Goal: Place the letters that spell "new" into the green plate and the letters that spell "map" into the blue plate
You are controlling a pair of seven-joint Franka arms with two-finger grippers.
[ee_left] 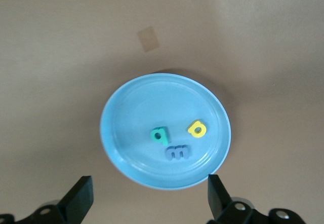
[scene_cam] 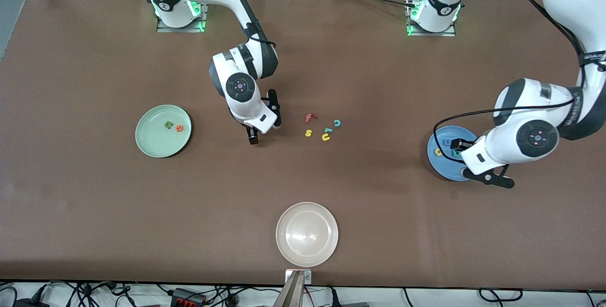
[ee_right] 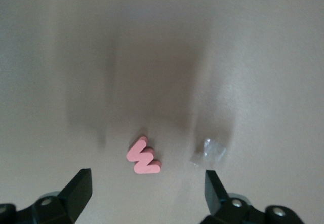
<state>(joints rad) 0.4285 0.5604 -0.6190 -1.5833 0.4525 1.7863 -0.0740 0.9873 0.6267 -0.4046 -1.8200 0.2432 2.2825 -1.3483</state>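
The green plate [scene_cam: 147, 142] holds the green n [scene_cam: 167, 125] and the orange e [scene_cam: 179, 128]. My right gripper [scene_cam: 263, 124] hangs open over the table between that plate and the loose letters. In the right wrist view the gripper [ee_right: 147, 193] is empty, and the salmon w [ee_right: 144, 157] lies flat on the table just ahead of its fingers. The w is hidden in the front view. The blue plate [ee_left: 115, 133] holds the blue m [ee_left: 177, 153], yellow a [ee_left: 197, 129] and teal q [ee_left: 159, 134]. My left gripper [ee_left: 150, 196] is open and empty above the blue plate [scene_cam: 463, 134].
Loose letters lie mid-table: red f [scene_cam: 310, 117], teal c [scene_cam: 337, 122], yellow s [scene_cam: 308, 132], yellow u [scene_cam: 325, 137]. A white plate [scene_cam: 307, 234] sits near the front edge. A small clear scrap [ee_right: 208, 152] lies beside the w.
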